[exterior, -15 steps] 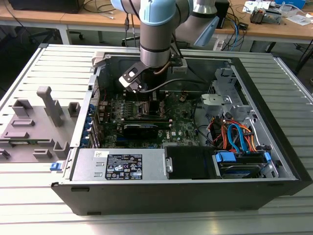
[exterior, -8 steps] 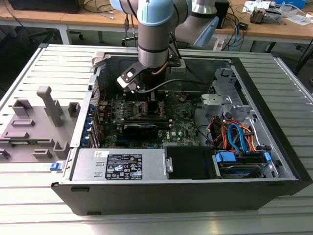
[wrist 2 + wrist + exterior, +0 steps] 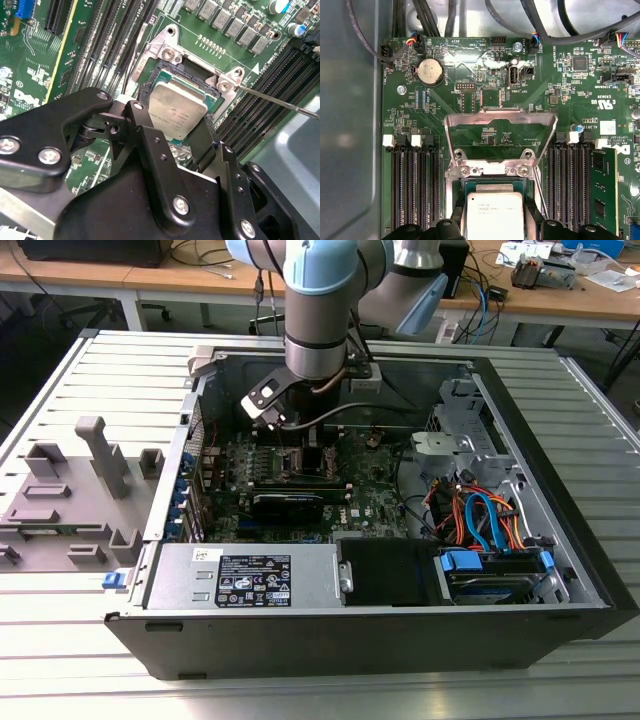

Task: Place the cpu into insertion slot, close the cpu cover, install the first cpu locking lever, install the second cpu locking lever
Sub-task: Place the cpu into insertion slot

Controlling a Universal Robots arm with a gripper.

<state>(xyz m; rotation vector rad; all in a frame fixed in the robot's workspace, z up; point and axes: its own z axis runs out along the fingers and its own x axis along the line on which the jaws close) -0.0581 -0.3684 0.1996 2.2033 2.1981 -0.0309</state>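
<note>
The cpu (image 3: pixel 177 111), a small flat square chip with a silver-grey metal top, lies directly between the two black fingers (image 3: pixel 136 116) of the gripper (image 3: pixel 172 122). The fingers are closed in against two opposite edges of it, so it looks pinched rather than merely flanked. It sits over the insertion slot (image 3: pixel 187 70), a square socket with a dark frame and silver metal brackets set into the green circuit board (image 3: pixel 470 65). In the first wrist view its sides run parallel with the socket's sides. Being square, it has no long axis to speak of. Whether it has bottomed out in the socket or hangs just above it cannot be told. The cpu cover (image 3: pixel 470 118), a thin silver metal frame with a cut-out middle, stands swung up on its hinge on the side of the socket away from the gripper, so the opening under the chip is unobstructed. One cpu locking lever (image 3: pixel 280 101), a thin silver rod, angles away from a socket corner, unlatched. Long black memory slots (image 3: pixel 415 190) flank the socket on both sides. In the exterior view the pale blue and grey arm (image 3: pixel 320 320) drops almost straight down into the open black computer case (image 3: pixel 350 640), which lies on its side on a grey slatted table (image 3: pixel 300 695). The wrist is over the middle of the board.
</note>
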